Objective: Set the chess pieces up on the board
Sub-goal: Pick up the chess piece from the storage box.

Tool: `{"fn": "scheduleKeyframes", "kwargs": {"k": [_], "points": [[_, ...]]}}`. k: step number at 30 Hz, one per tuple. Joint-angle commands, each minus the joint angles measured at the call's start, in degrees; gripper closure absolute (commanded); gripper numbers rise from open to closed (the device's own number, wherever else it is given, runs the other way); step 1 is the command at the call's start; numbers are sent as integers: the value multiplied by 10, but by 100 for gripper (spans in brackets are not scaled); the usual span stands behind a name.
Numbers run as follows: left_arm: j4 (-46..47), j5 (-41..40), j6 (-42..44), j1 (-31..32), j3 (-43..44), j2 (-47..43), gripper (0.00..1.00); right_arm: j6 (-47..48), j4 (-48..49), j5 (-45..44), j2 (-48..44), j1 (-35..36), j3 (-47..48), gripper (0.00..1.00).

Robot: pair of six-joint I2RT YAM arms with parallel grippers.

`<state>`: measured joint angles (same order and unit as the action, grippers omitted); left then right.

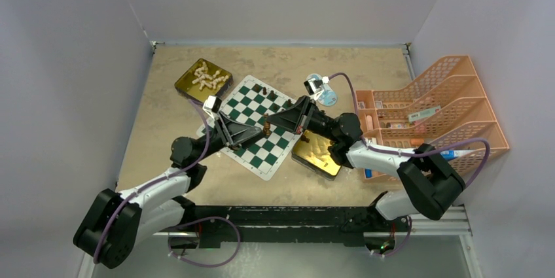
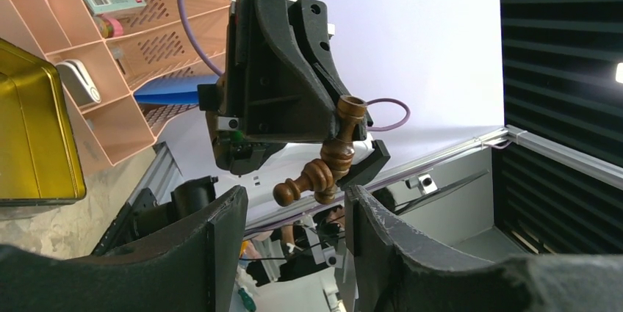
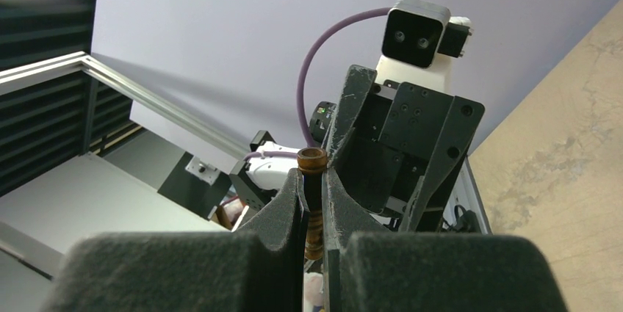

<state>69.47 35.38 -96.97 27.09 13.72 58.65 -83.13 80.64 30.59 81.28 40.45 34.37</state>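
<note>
Brown pieces (image 2: pixel 344 127), two: pinched in my right gripper (image 3: pixel 312 189), jaws clenched on them, held in the air over the middle of the board (image 1: pixel 243 103). One lies across the fingertips; the sideways piece (image 2: pixel 305 180) juts out below it. I judge the pair must be parted before either can stand on a square. Left gripper (image 2: pixel 294 213): jaws apart, gripping nothing, fingertips either side of the sideways piece, seemingly to take it. Both arms: reaching forward and inward, wrists meeting nose to nose. White pieces (image 1: pixel 208 76): heaped in a gold tin (image 1: pixel 185 87) beside the board.
</note>
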Motion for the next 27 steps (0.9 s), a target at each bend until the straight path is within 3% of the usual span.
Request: {"fn": "scheduleKeyframes", "kwargs": {"k": [1, 14, 27], "points": [[53, -3, -8, 3, 18, 8, 49, -8, 53, -6, 0, 1, 2, 100], [45, -2, 11, 6, 24, -6, 50, -24, 72, -2, 22, 2, 7, 100], [41, -14, 16, 6, 18, -23, 59, -20, 74, -13, 27, 3, 1, 100]]}}
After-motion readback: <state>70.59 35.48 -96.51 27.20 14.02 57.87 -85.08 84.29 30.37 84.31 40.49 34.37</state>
